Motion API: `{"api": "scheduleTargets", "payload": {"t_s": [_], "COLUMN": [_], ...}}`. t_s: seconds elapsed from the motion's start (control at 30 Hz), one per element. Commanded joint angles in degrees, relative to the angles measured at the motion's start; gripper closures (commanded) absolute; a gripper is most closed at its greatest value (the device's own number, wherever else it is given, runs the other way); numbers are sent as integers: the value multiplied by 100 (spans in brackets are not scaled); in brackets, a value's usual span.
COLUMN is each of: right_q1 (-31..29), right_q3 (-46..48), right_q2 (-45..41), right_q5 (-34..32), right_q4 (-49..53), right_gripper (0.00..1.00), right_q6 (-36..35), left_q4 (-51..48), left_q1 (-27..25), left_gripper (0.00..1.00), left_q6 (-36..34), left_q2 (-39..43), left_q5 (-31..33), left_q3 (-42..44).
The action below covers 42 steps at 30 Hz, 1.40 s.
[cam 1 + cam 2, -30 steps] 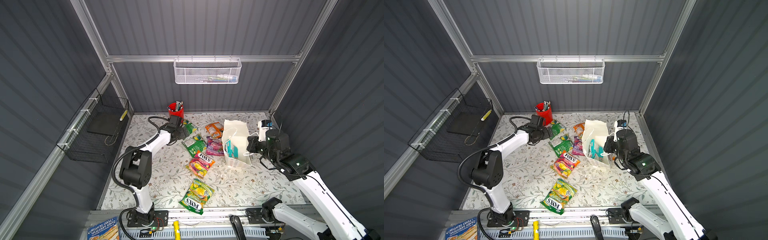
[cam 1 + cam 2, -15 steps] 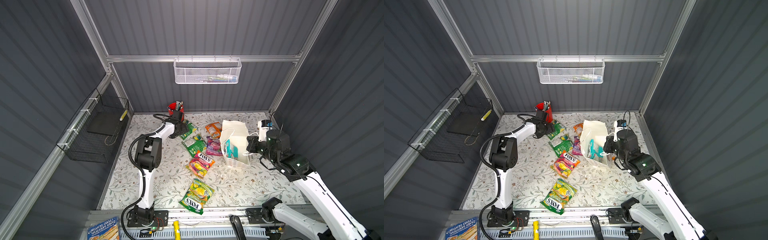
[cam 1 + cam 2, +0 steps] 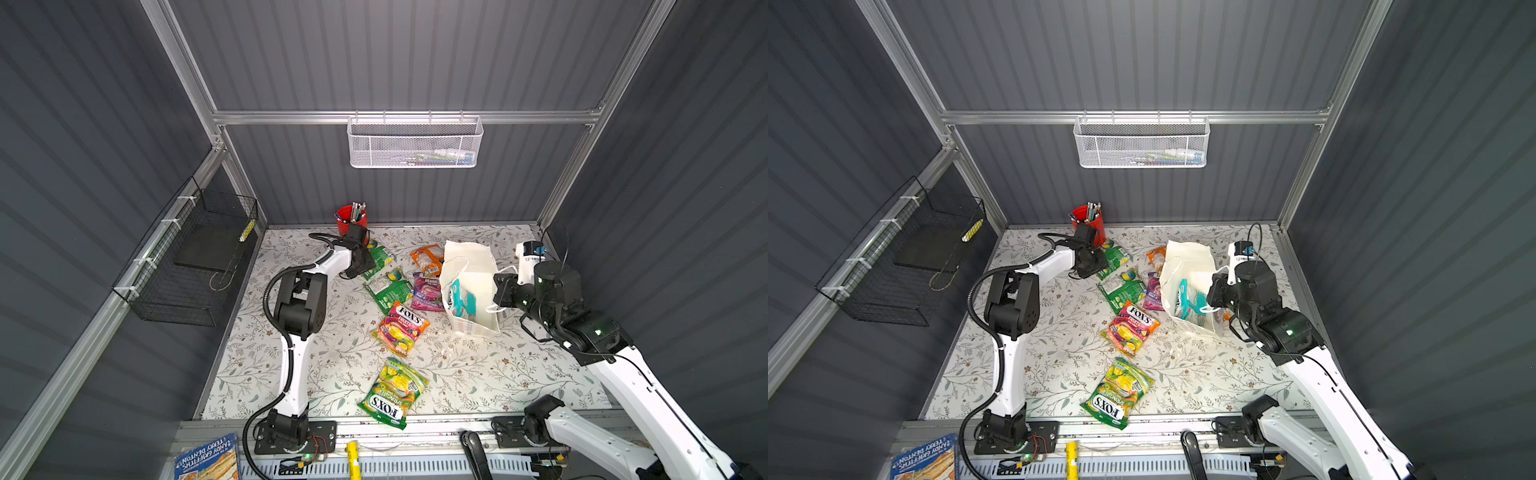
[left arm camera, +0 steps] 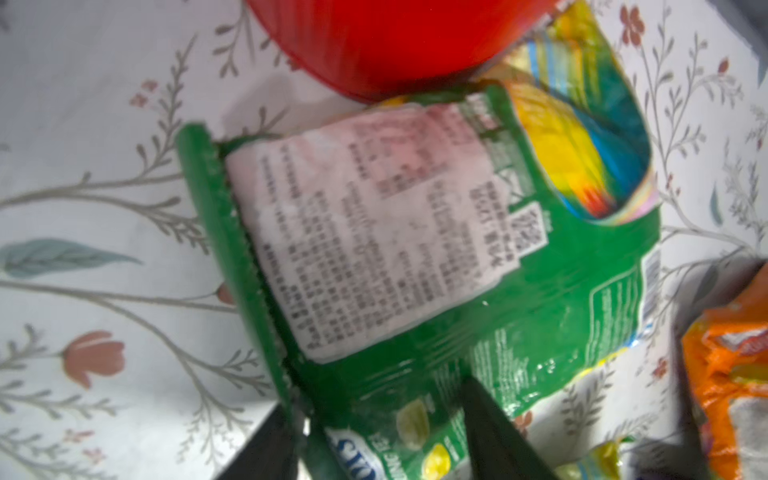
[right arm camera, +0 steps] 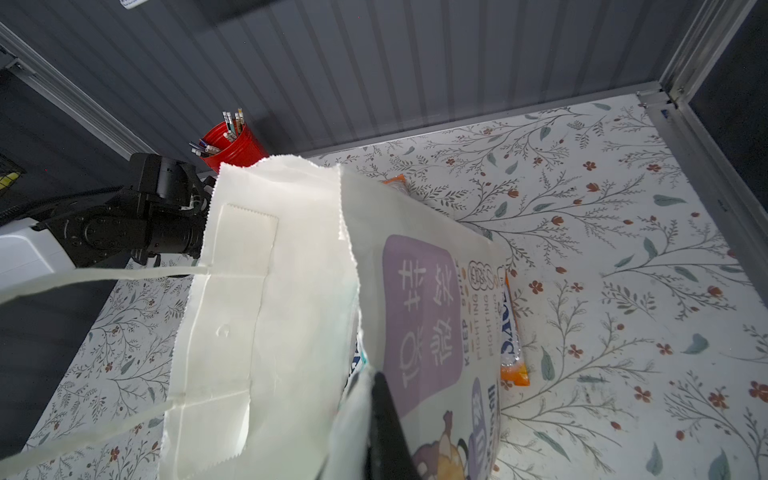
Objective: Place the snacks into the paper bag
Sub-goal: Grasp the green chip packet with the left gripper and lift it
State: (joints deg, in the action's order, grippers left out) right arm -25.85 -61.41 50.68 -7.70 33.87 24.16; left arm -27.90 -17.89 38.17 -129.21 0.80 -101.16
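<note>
- Presently, the left pincer [image 4: 376, 409] is at the far side of the table [image 3: 519, 374], just in front of the red cup [image 3: 347, 222] of pens.
- Left pincer state: part-way open. In the left wrist view its two dark fingers [image 4: 494, 432] stand apart, with one end of a green packet [image 4: 415, 291] between them. Whether the pads bear on the foil cannot be told.
- The green packet lies label side up (white printed panel showing), with its other end just beside the red cup.
- Right pincer [image 3: 500, 291] state: fully closed on the rim of the paper bag [image 3: 469, 257], at the wall nearest the right arm. In the right wrist view one dark finger [image 5: 384, 419] lies against the edge of the printed panel.
- The paper bag stands on the table, right of centre in both top views, with its mouth open upward. A white cord handle [image 5: 104, 276] loops outward from the rim.
- Inside the bag: a teal packet [image 3: 461, 301], visible through the mouth.
- On the table, outside the bag:
- an orange packet [image 3: 426, 259] and a purple packet [image 3: 428, 291], both just beside the bag's left wall;
- a second green packet [image 3: 388, 289] next to the purple one;
- a pink-yellow FOX'S packet [image 3: 401, 328] nearer the middle;
- a green-yellow FOX'S packet [image 3: 392, 392] at the near edge, well apart from the bag.
</note>
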Motion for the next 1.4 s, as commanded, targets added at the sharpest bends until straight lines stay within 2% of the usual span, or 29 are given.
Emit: {"api": "scheduleTargets", "payload": {"t_s": [0.0,0.17,0.27,0.6,0.8,1.07,1.37], "right_q1": [21,24,20,18,19,9,11], "right_q3": [59,67,76,85,87,67,76], "right_q2": [-49,-64,-83,-109,-119,-153,-84], "right_q5": [48,58,30,50,221,144,145], "right_q4": [-48,-51,-72,-73,-101,-55,-90], "right_gripper": [100,100,100,100,100,100,100], "right_q6": [-17,-17,-11,-18,-17,-12,-9], "left_q4": [138,331,380,989,944,250,-61], "left_q1": [49,49,49,16,-184,-886,-1627], "left_gripper": [59,91,100,100,100,100,100], "left_q6": [27,-34,-37,181,143,-293,-604], "left_q2": [-34,324,641,2315,3618,5046,5506], "left_q5": [-35,-147,-198,-589,-433,241,63], "left_q3": [163,465,685,2178,2808,2513,1477]}}
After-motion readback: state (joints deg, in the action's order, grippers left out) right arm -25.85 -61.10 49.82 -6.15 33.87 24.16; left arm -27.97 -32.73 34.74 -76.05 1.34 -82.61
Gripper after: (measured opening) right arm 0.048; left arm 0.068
